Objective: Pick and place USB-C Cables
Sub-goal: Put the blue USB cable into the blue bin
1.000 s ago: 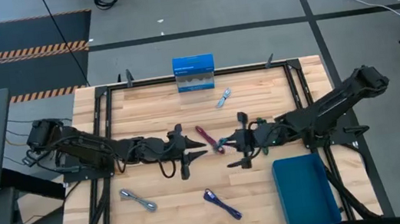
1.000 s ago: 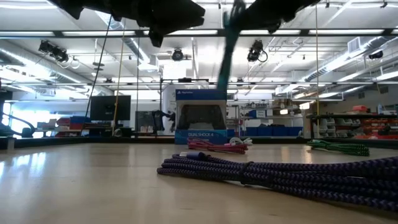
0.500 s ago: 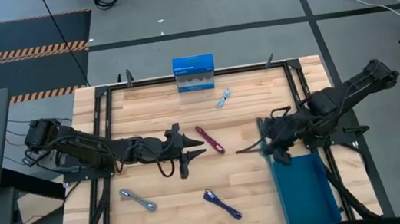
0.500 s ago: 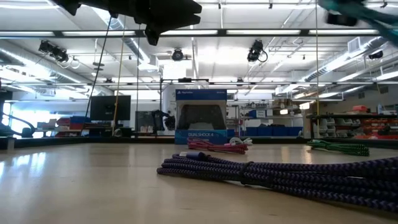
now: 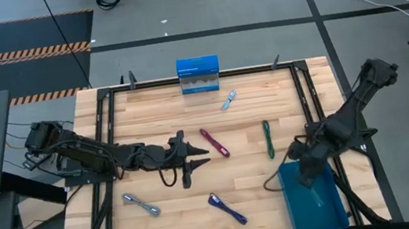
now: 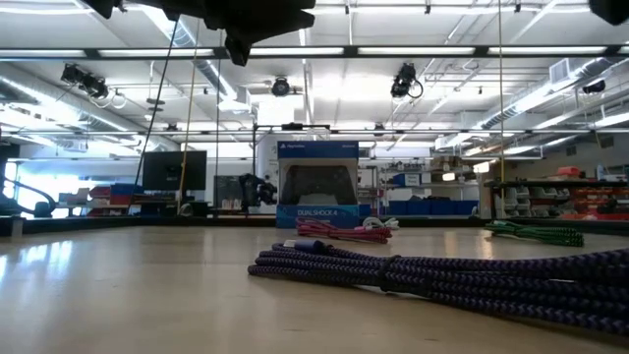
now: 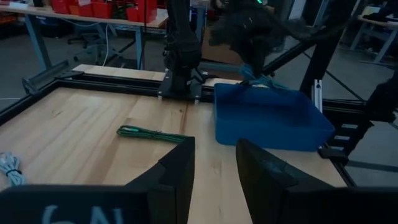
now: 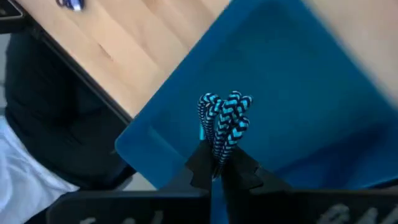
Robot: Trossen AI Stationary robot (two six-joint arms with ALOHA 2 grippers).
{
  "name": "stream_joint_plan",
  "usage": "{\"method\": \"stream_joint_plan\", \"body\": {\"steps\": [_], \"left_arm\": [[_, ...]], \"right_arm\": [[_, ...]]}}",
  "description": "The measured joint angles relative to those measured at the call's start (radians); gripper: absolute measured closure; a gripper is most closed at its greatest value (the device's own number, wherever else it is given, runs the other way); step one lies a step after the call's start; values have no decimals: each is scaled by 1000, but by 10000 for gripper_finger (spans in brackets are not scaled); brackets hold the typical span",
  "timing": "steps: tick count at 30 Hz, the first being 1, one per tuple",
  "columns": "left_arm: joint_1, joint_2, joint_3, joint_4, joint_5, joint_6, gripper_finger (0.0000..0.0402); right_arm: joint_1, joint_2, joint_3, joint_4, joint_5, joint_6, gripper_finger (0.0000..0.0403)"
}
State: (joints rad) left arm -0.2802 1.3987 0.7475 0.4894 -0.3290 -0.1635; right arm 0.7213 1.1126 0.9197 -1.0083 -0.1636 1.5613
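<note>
My right gripper (image 5: 304, 174) hovers over the blue bin (image 5: 321, 208), shut on the teal cable (image 8: 222, 122). My left gripper (image 5: 197, 159) is open at mid-table, beside the maroon cable (image 5: 214, 142); its fingers (image 7: 181, 167) point toward the bin (image 7: 267, 121). Lying flat on the wood are the dark green cable (image 5: 268, 138), the pale silver-blue cable (image 5: 227, 100), the grey cable (image 5: 142, 205) and the navy cable (image 5: 226, 209). The low view shows the navy cable (image 6: 442, 275) nearest, with the maroon cable (image 6: 344, 231) and the green cable (image 6: 536, 234) behind it. My right gripper pinches the teal cable's bundled loops (image 8: 217, 146) between its two fingers, coming from above and pointing down. The bundle is lifted clear over the bin's inside, its looped end (image 8: 225, 102) sticking out past the fingertips.
A blue-and-white box (image 5: 198, 75) stands upright at the table's far edge. A black metal frame (image 5: 104, 135) borders the wooden top. The bin sits at the near right corner. Bare wood lies between the cables.
My right gripper has carried the teal cable from mid-table, next to the maroon cable, toward the table's right and near edges until it hangs over the blue bin. The dark green cable, earlier hidden under that arm, now shows.
</note>
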Motion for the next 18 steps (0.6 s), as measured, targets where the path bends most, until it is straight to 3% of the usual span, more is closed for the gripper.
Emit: {"method": "stream_joint_plan", "body": {"steps": [9,18], "left_arm": [[-6,0,0,-45,-1,-36,276],[-6,0,0,-110,-45,-143,276]], "right_arm": [[122,0,-202,176,44,213,375],[163,0,-255,240,61,193,221]]}}
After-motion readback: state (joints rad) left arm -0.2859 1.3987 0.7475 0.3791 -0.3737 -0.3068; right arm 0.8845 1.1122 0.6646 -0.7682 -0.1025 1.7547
